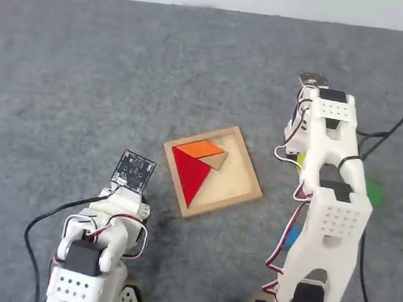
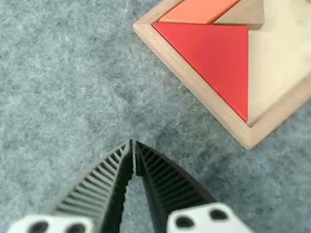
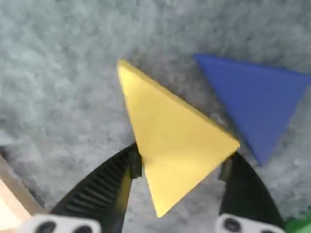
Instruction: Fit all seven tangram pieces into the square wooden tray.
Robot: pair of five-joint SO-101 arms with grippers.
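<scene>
My right claw [image 3: 181,164] has its jaws spread wide and pressed against two sides of the yellow triangle [image 3: 170,131], with the blue triangle [image 3: 252,102] just beside it. I'd lift straight and level, then turn the piece to suit the bare part of the tray [image 1: 231,177]. My left claw [image 2: 133,146] is closed and empty near the tray's corner. From above, my right arm [image 1: 329,208] hides most of the loose pieces.

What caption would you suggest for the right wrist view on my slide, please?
Right pincer gripping the yellow triangle, with the blue triangle beside it on the grey felt.
</scene>
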